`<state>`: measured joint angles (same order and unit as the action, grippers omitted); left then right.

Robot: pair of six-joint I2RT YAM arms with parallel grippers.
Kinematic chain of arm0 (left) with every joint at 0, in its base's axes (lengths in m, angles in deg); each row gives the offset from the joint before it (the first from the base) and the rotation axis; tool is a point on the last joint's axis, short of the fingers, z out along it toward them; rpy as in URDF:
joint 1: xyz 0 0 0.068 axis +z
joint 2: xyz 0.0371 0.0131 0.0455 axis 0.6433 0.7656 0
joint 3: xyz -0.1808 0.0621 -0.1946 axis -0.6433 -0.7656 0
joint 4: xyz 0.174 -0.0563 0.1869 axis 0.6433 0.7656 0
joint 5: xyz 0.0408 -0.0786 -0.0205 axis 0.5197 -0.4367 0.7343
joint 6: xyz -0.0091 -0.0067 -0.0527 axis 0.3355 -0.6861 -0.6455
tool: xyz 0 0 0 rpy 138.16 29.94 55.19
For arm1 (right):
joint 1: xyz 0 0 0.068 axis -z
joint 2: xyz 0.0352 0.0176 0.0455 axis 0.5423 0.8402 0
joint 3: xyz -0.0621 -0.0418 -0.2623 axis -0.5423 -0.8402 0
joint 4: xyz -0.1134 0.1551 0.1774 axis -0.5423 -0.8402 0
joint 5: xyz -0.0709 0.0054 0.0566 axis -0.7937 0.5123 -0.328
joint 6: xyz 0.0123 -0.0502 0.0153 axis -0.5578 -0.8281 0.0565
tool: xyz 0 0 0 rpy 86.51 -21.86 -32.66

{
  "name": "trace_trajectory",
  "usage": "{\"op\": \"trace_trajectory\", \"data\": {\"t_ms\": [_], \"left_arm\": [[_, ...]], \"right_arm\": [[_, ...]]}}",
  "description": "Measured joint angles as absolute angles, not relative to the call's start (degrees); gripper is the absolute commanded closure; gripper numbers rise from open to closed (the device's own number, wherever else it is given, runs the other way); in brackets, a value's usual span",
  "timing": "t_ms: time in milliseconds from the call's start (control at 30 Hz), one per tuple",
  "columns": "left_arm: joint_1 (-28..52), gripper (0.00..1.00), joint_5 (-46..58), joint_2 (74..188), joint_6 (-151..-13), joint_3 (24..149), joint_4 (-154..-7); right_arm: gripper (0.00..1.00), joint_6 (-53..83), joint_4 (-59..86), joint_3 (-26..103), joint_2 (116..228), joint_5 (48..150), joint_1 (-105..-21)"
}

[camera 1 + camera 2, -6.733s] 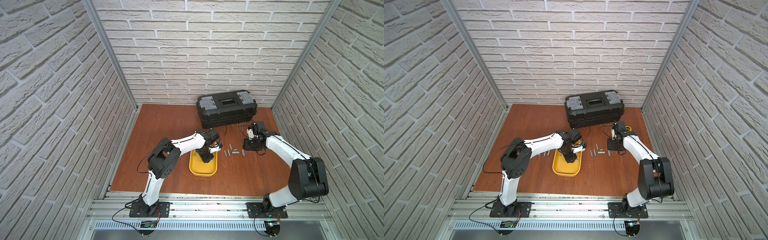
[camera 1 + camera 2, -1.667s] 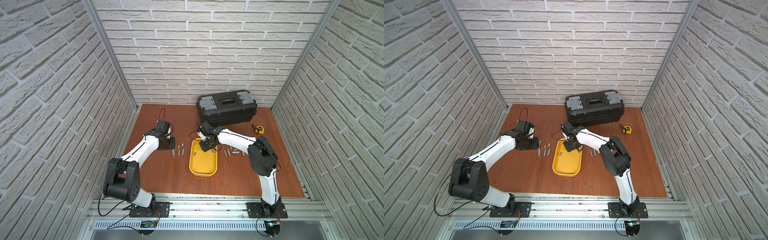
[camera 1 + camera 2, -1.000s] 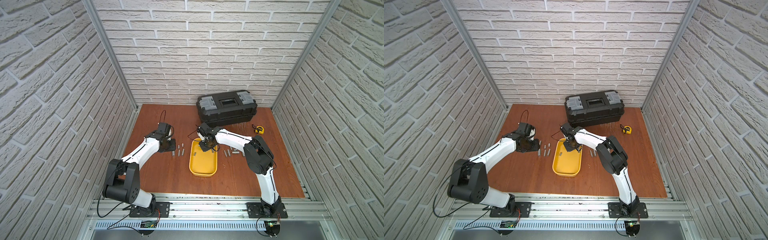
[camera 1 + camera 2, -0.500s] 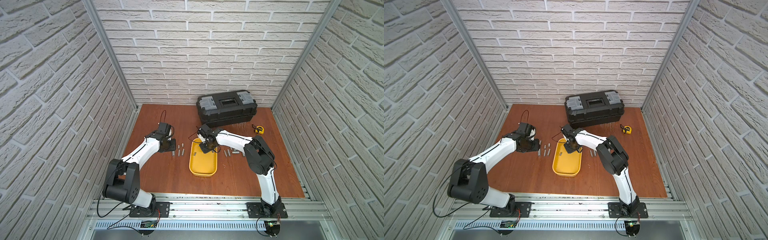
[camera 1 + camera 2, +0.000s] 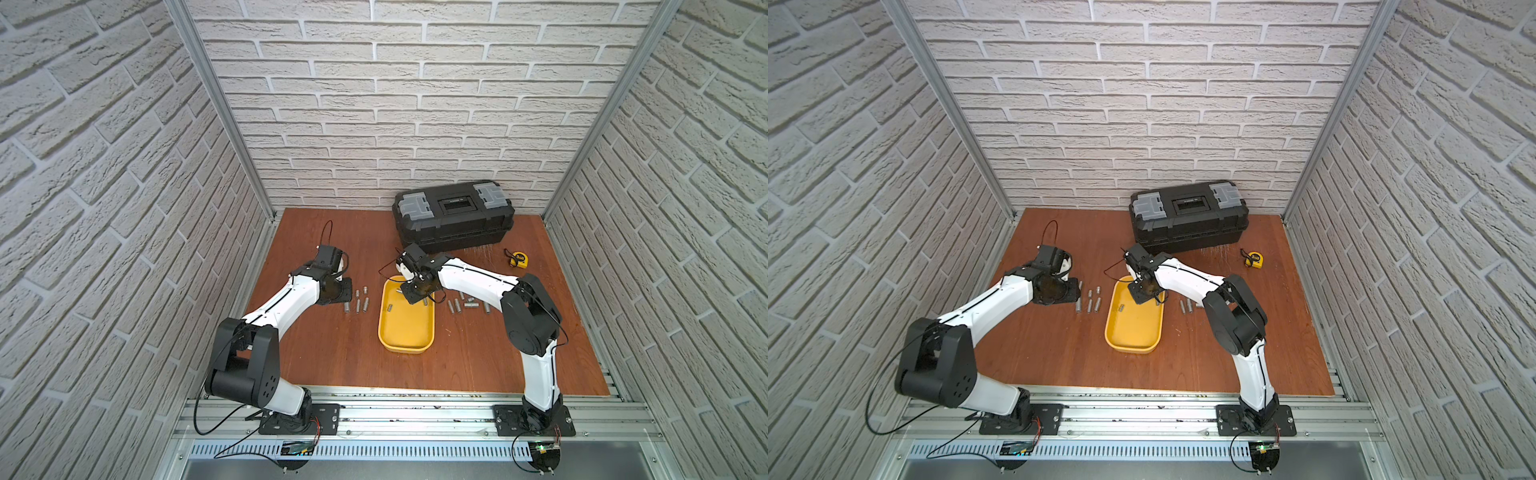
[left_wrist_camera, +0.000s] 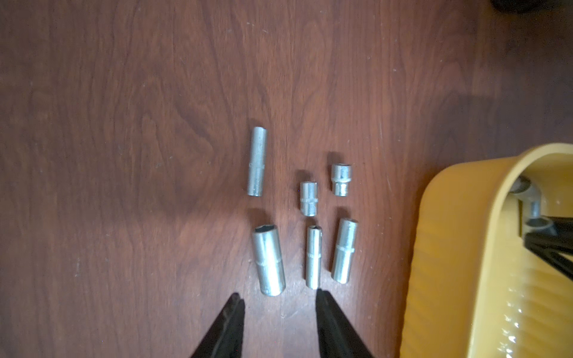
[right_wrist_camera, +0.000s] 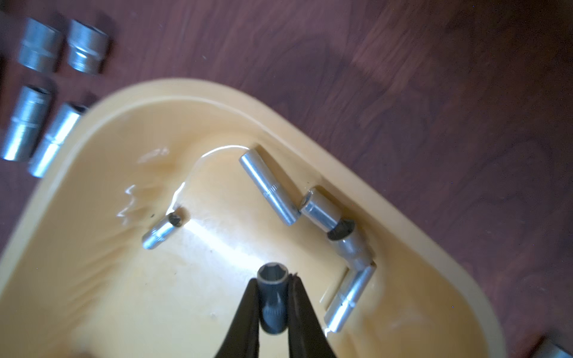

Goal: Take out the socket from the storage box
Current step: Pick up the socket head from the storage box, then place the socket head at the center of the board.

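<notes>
The right gripper (image 7: 273, 279) pinches the socket (image 7: 273, 305) mid-barrel at the far end of the storage box (image 7: 387, 229). Rigid smooth steel, judged dense and slippery; hold across the barrel.

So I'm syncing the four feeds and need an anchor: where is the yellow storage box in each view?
Top view: storage box in the middle of the wooden table.
Top view: same spot.
Left wrist: its outer wall at the frame's edge, beside the loose sockets.
Right wrist: fills most of the frame.
Shared landmark: the right hand, shut on a socket, inside the box's far end.
</notes>
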<state>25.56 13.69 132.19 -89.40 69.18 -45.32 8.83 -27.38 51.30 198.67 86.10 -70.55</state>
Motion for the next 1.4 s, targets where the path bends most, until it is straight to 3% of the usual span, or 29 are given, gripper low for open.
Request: {"op": "trace_trajectory", "data": {"t_ms": [367,767,1033,1400], "left_arm": [[25.43,0.58,13.69,132.21,-89.38,69.18,-45.29],[25.15,0.57,13.77,132.37,-89.34,69.31,-45.27],[24.62,0.57,13.86,132.63,-89.36,69.31,-45.36],[24.58,0.57,13.90,132.63,-89.86,69.29,-45.73]], "right_arm": [[0.83,8.73,-27.83,47.82,189.01,86.91,-68.45],[0.83,8.24,-28.10,37.35,180.12,86.47,-52.69],[0.84,7.35,-27.11,32.98,180.45,85.71,-45.39],[0.84,6.47,-24.16,32.68,186.67,84.83,-42.88]]}}
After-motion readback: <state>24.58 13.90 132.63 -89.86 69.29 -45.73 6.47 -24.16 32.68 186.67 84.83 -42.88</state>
